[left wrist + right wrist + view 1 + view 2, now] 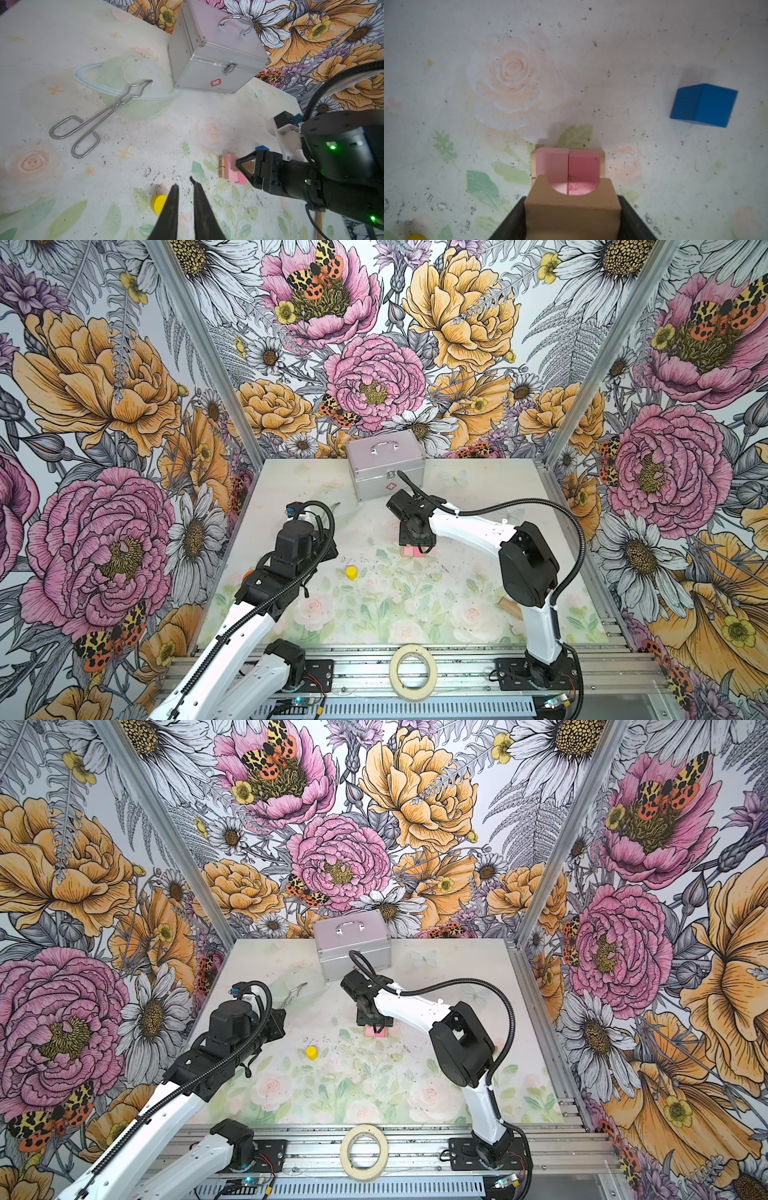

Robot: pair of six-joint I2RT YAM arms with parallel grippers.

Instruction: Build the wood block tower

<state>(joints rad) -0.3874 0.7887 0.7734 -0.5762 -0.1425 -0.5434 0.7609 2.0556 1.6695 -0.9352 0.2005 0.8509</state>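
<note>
The right gripper (572,217), at bottom centre of the right wrist view, pinches a tan arch block (572,207) by its two sides. Just above it in that frame, two pink bricks (568,166) lie side by side, touching, on tan bricks (602,159) whose edges show at either side. Whether the arch block touches the pink bricks I cannot tell. A blue block (704,105) sits alone on the table (612,62) at the right of that frame, well apart from them.

In both top views the pink bricks (411,551) show at mid-frame, under the right gripper. The yellow cylinder (351,572) stands to their lower left.

In the left wrist view the left gripper (184,182), at bottom centre, is spread only a sliver and grips nothing. The yellow cylinder (159,203) is just beside it.
</note>
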